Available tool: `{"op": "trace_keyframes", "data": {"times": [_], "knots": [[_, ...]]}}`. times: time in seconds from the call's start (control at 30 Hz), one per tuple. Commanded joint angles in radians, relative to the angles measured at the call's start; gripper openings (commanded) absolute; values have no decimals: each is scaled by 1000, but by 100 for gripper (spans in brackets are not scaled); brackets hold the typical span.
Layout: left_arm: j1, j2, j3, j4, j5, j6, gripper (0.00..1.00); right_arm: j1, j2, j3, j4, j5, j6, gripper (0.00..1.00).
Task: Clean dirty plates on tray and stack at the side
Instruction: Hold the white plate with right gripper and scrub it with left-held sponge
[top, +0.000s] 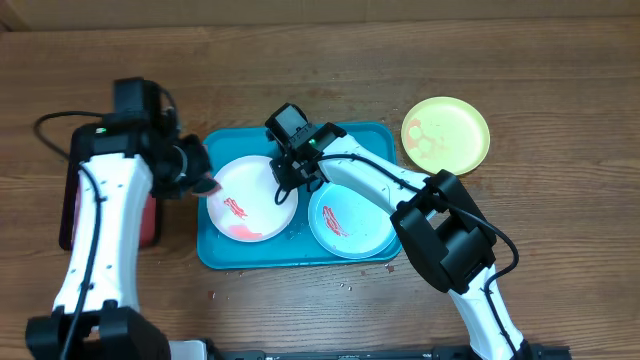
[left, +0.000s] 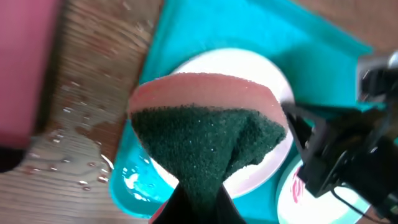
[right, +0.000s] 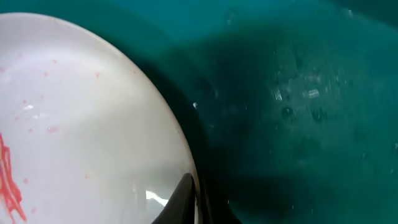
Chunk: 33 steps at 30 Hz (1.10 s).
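The teal tray (top: 372, 140) holds two plates. The white plate (top: 245, 195) with a red smear lies on its left half, and the light blue-rimmed plate (top: 350, 222), also smeared, lies on its right half. A yellow-green plate (top: 446, 134) with faint red marks rests on the table to the right of the tray. My left gripper (top: 203, 178) is shut on a pink sponge with a green scouring face (left: 205, 134), held over the white plate's (left: 267, 68) left edge. My right gripper (right: 196, 202) is shut on the white plate's (right: 81, 112) right rim, low over the tray floor (right: 298, 93).
A pink-red tray (top: 68, 210) lies left of the teal tray, partly under my left arm. Water drops (left: 81, 130) dot the wood beside the teal tray's corner. My right arm (top: 400, 190) stretches across the blue-rimmed plate.
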Motion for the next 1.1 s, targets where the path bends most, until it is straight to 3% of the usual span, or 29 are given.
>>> {"op": "trace_keyframes", "data": {"times": [0.0,0.13,0.6,0.87,0.97,1.07], "knots": [[-58,50,-44,8,15,26,4,1,20,-18,-54,69,291,4],[-113,110,-72,20,10,25,4,1,20,-18,-80,70,430,4],[-148,309,-75,289,13,21,4,-1,20,-18,-148,66,424,4],[-150,449,-75,376,132,-2,4,-1,20,-18,-140,66,424,4],[-149,493,-75,351,55,-1,4,-1,20,-18,-140,66,424,4],[-147,511,-75,274,-177,-2,4,-1,20,-18,-140,66,424,4]]}}
